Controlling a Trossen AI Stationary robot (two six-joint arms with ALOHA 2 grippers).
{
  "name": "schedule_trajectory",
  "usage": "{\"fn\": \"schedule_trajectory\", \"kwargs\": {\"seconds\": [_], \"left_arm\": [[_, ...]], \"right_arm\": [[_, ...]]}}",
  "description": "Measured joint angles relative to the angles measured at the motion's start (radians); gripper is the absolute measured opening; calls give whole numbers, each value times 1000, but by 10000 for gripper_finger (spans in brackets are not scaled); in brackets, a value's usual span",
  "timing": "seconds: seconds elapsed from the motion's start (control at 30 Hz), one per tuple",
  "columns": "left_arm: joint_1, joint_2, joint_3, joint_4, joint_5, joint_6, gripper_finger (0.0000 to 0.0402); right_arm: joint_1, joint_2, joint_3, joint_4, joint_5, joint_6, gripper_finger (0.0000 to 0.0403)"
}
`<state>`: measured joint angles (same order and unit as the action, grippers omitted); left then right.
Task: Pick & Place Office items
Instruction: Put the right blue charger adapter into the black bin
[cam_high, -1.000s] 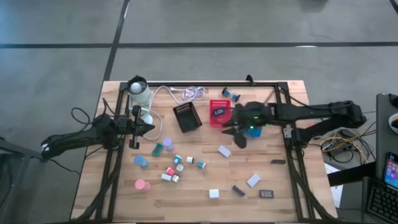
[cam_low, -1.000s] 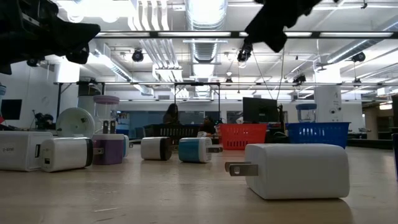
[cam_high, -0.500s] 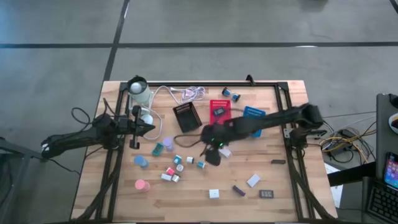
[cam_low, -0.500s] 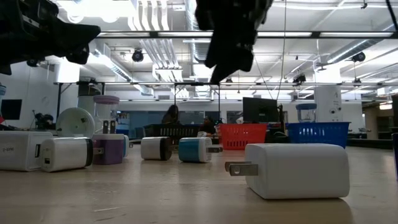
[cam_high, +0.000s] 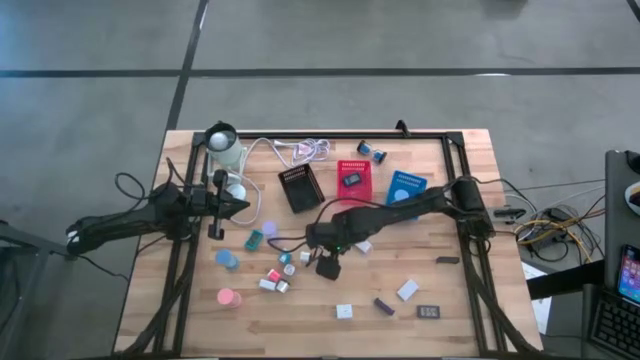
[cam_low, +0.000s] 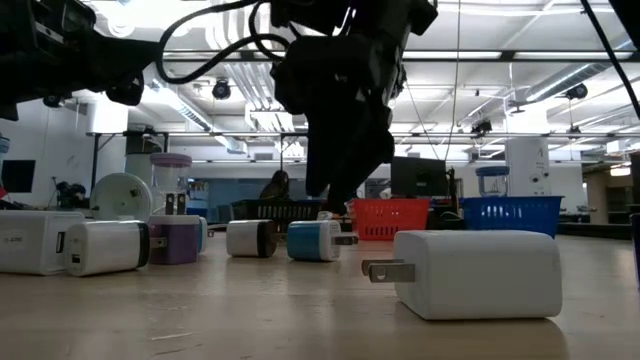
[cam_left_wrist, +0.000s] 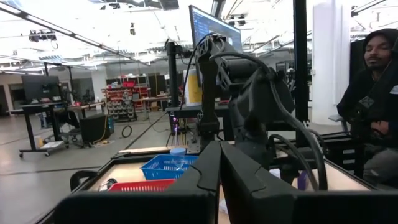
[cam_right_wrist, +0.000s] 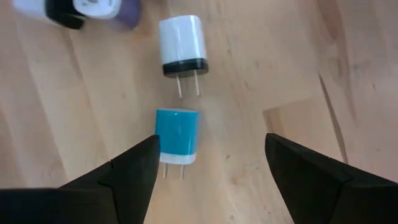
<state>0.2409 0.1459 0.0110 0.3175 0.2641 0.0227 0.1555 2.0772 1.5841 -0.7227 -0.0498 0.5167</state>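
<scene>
Overhead, table-level, two wrist views — close

Purple plug (cam_right_wrist: 93, 12) cut off by frame edge; rest unseen.

I see my right arm's dark gripper (cam_low: 335, 195) hanging over the wooden table (cam_low: 250, 310), just above a teal plug block (cam_low: 313, 241). A big white plug block (cam_low: 478, 274) sits nearest the camera. Toward the left edge: white plug block (cam_low: 105, 247), purple-and-white plug block (cam_low: 175, 240), white-and-black plug block (cam_low: 251, 238). Farther back on the table: red mesh tray (cam_low: 388, 218), blue mesh tray (cam_low: 510, 214).
</scene>
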Motion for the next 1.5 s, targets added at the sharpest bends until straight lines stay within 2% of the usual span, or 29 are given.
{"fn": "schedule_trajectory", "kwargs": {"seconds": [0.47,1.23,1.37,1.5], "left_arm": [[0,0,0,-29,0,-24,14],[0,0,0,-26,-4,-18,14],[0,0,0,-26,-4,-10,14],[0,0,0,-26,-4,-10,14]], "right_arm": [[18,10,-2,30,-14,18,324],[25,98,-2,70,-33,-1,324],[25,97,-2,70,-33,-23,312],[25,98,-2,71,-33,-31,278]]}}
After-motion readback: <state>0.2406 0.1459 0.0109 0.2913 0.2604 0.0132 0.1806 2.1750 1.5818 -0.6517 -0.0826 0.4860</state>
